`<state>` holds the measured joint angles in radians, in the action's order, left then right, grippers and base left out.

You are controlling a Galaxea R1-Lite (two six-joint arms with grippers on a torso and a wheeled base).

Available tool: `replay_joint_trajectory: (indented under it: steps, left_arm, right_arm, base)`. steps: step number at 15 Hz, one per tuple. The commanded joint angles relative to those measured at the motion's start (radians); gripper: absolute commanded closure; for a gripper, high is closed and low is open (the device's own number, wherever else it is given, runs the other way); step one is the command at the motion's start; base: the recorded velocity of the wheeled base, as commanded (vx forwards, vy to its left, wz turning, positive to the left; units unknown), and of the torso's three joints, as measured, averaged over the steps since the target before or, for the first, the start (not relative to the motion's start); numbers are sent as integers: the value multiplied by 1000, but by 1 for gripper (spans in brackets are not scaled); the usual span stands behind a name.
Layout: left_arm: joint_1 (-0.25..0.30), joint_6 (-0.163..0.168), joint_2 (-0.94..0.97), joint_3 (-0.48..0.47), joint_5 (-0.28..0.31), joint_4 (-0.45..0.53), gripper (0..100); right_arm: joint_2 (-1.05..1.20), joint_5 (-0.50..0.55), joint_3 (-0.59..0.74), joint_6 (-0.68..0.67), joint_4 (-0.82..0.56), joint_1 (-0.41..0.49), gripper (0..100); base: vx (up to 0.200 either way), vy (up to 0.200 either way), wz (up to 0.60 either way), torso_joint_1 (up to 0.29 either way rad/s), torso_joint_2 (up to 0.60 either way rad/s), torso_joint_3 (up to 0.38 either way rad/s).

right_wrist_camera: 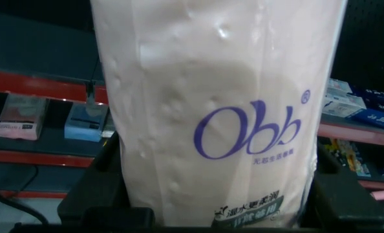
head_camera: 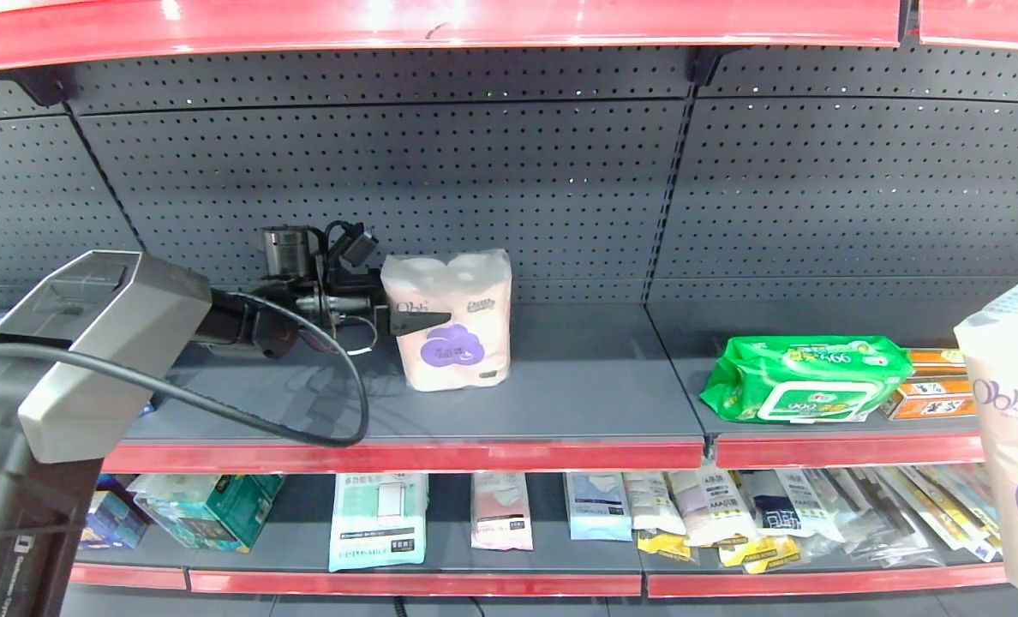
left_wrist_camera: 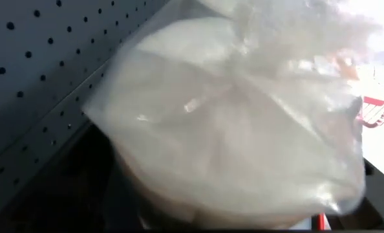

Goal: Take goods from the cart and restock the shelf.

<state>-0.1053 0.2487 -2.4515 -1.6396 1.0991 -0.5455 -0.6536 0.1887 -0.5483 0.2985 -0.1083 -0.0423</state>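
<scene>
Now: one toilet-roll pack in the right gripper, the left open around another

Closest in, the right gripper (right_wrist_camera: pixel 218 191) is clamped on the carried toilet-roll pack (right_wrist_camera: pixel 218 97), its black fingers (right_wrist_camera: pixel 108 171) pressing both sides near the pack's lower end. That pack stands upright at the right edge of the head view, in front of the shelving and clear of it.

Farther in, the left gripper (head_camera: pixel 428 315) reaches over the middle shelf (head_camera: pixel 577 403) and has its open fingers around the shelved toilet-roll pack (head_camera: pixel 453 317). One finger lies across its front face and the other is hidden behind it. This pack stands upright on the shelf board, left of the upright divider and near the pegboard back (head_camera: pixel 475 171).

On the next bay to the right, a green wet-wipes pack (head_camera: pixel 805 377) lies flat, touching a stack of orange boxes (head_camera: pixel 929 386). Below, the lower shelf (head_camera: pixel 415 584) holds teal boxes (head_camera: pixel 209 506) and a row of flat packets (head_camera: pixel 500 510).
</scene>
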Motion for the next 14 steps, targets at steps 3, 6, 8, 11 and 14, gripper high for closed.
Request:
replay_joint_trajectory:
  steps: [3, 6, 8, 11, 14]
  left_arm:
    - [-14, 1, -15, -2, -1, -4, 0]
    - [-17, 1, -20, -2, 1, -4, 0]
    - [-17, 0, -20, -3, 1, -4, 0]
    - [-19, 0, -26, -17, 2, -5, 0]
    - [-17, -2, -34, -22, -2, -5, 100]
  right_arm:
    - [-1, 0, 4, 1, -1, -1, 100]
    - [-3, 0, 5, 1, 1, -1, 100]
    - [-4, 0, 5, 1, -1, -1, 100]
    - [-11, 0, 2, 1, 1, -1, 100]
    - [-11, 0, 2, 1, -1, -1, 100]
  base:
    - [0, 0, 0, 0, 0, 0]
    - [0, 0, 0, 0, 0, 0]
    - [0, 0, 0, 0, 0, 0]
    - [0, 0, 0, 0, 0, 0]
    - [0, 0, 0, 0, 0, 0]
